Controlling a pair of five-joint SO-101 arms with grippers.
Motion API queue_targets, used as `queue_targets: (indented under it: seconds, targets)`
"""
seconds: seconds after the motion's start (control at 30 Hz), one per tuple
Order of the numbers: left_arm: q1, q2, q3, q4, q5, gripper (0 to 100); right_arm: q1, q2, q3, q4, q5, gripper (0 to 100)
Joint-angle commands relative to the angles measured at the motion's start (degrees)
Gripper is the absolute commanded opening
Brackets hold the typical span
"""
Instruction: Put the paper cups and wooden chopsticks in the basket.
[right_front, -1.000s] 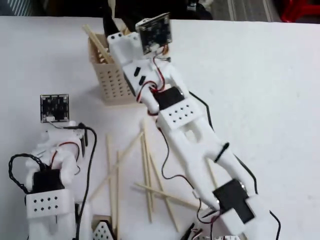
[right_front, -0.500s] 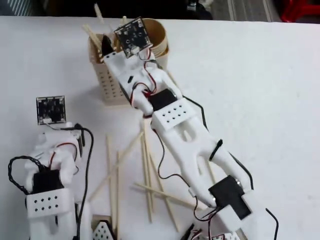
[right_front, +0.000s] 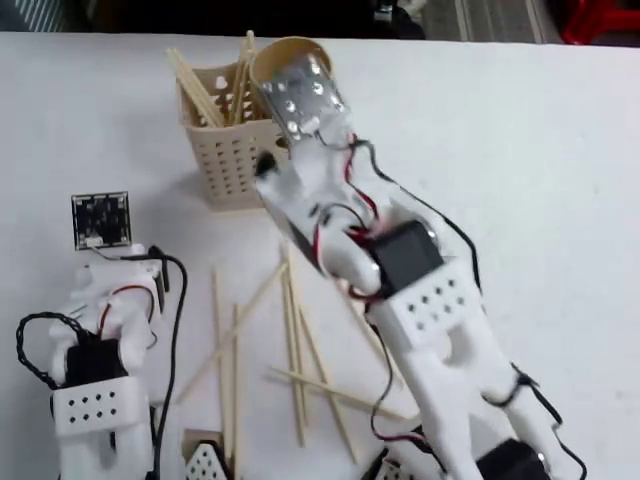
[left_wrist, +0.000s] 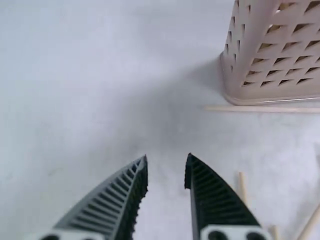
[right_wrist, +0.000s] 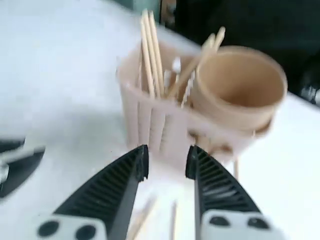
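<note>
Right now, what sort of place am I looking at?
Probably a robotics lab bench: two wired white arms on a plain white table, with chopsticks scattered beside a basket.

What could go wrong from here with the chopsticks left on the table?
1. The loose chopsticks lie crossed, some under the right arm; gripping one could drag others along.
2. One chopstick lies close along the basket base; reaching for it may shove the basket.
3. The cup and standing sticks crowd the basket, so another drop could jam or bounce out.
</note>
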Motion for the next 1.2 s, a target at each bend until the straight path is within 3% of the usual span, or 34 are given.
queue_targets:
  seconds: [0.0,0.1,0.3,0.4,0.63,0.73,1.17]
  targets:
    - [-0.4,-1.1,-0.2,-1.1,0.3,14,2.0,-4.2,-0.7,11.9,0.6,13.4]
    - [-0.4,-1.1,-0.2,-1.1,0.3,14,6.0,-4.4,-0.6,19.5,1.7,13.6]
    - [-0.4,-1.1,-0.2,-1.1,0.3,14,9.8,-3.8,8.7,26.9,12.2,13.8]
    - [-0.4,-1.1,-0.2,-1.0,0.3,14,9.7,-3.7,17.1,24.3,12.2,15.3]
    - [-0.4,-1.1,-0.2,-0.9,0.3,14,9.6,-3.6,35.3,9.3,12.3,36.5]
    - [-0.4,-1.1,-0.2,-0.9,0.3,14,9.5,-3.0,39.4,4.2,12.2,37.6]
    - [-0.4,-1.1,-0.2,-0.9,0.3,14,6.2,25.5,28.0,0.8,8.1,37.6]
